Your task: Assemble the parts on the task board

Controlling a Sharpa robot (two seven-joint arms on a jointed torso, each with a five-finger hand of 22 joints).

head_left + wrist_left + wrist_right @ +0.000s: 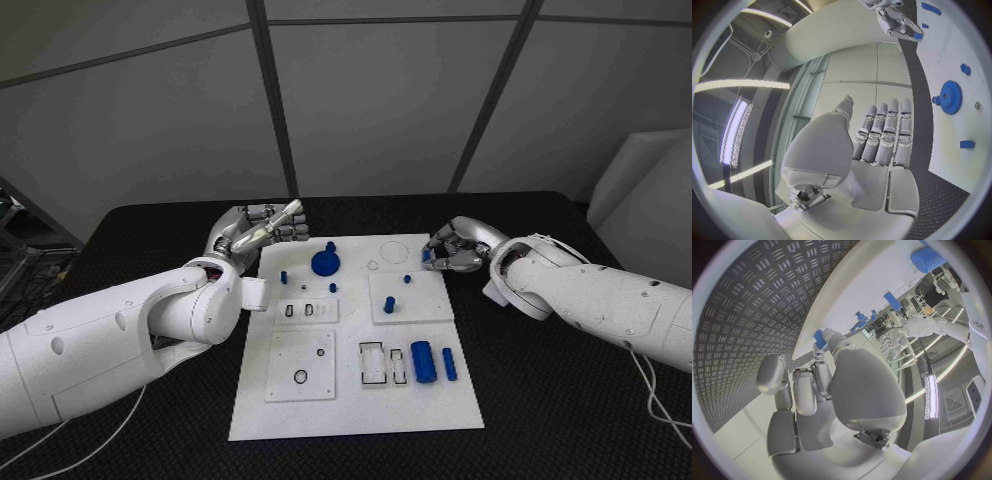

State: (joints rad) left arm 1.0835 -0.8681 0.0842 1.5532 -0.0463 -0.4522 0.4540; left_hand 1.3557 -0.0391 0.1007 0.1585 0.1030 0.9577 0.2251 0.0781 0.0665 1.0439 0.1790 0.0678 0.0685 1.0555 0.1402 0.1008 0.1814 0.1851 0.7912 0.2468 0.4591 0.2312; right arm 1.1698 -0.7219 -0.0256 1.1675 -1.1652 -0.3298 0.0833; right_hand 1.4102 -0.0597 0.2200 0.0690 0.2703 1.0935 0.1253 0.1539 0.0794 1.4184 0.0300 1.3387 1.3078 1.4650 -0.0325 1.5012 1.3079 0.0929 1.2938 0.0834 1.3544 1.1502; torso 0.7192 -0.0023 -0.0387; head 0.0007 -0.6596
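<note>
Right robot hand pinches a small blue part — long axis unclear.

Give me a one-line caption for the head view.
Left hand open beside task board; right hand pinches small blue part.

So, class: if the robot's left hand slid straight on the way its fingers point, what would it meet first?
The right hand, probably: the left hand hangs open beside the white task board, its fingers pointing along the board's far edge toward the right hand. Depth is uncertain.
</note>
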